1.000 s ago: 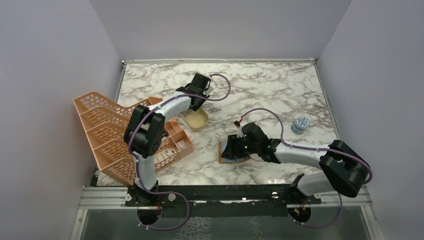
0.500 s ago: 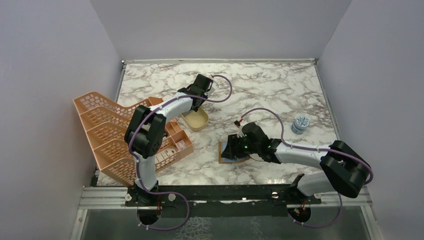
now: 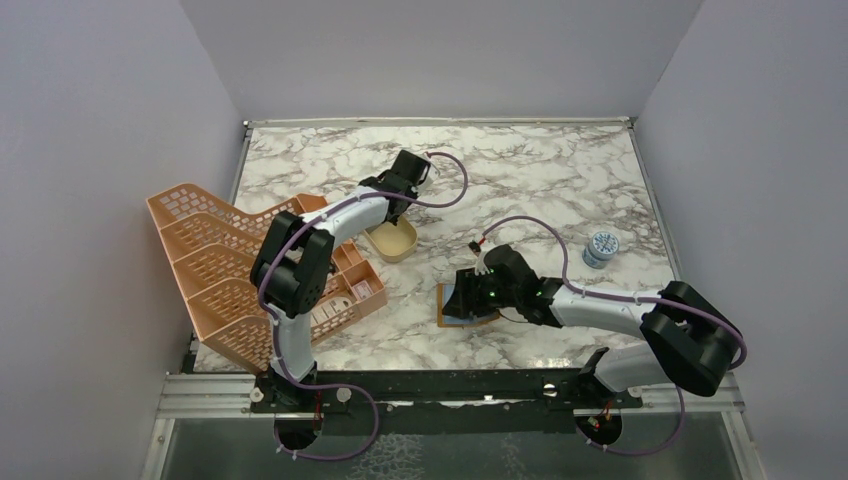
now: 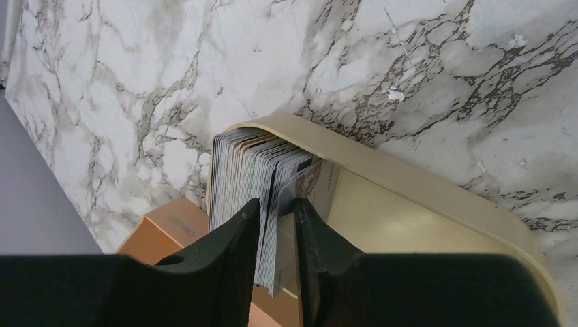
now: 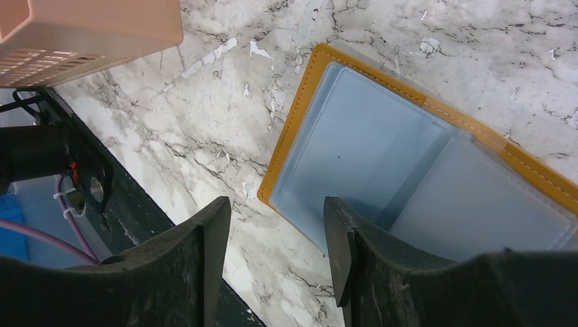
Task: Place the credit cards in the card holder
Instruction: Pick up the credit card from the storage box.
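The credit cards (image 4: 249,160) stand on edge, packed together at one end of a tan oval dish (image 4: 422,182) that sits left of centre on the counter (image 3: 560,170) — upright like this, their top edges are free for a tool to come down on. The left tool (image 4: 276,228) does just that: its fingers are still part open around a thin slice of the stack, though whether that is one card or several I cannot tell. The card holder (image 5: 382,157) lies near the front edge, to the right of the dish and well apart from it, opened flat with its grey-blue pockets facing up, probably so a card can slide straight in. The right tool (image 5: 276,255) hangs over it with fingers spread wide and nothing between them; it likely waits to steady the holder, but contact cannot be made out. By count: one holder, with no card showing in its pockets; one dish; one peach lattice rack (image 3: 215,270) at the left edge; one small round tin (image 3: 600,247) on the right — and cards too tightly packed to number, certainly more than ten.
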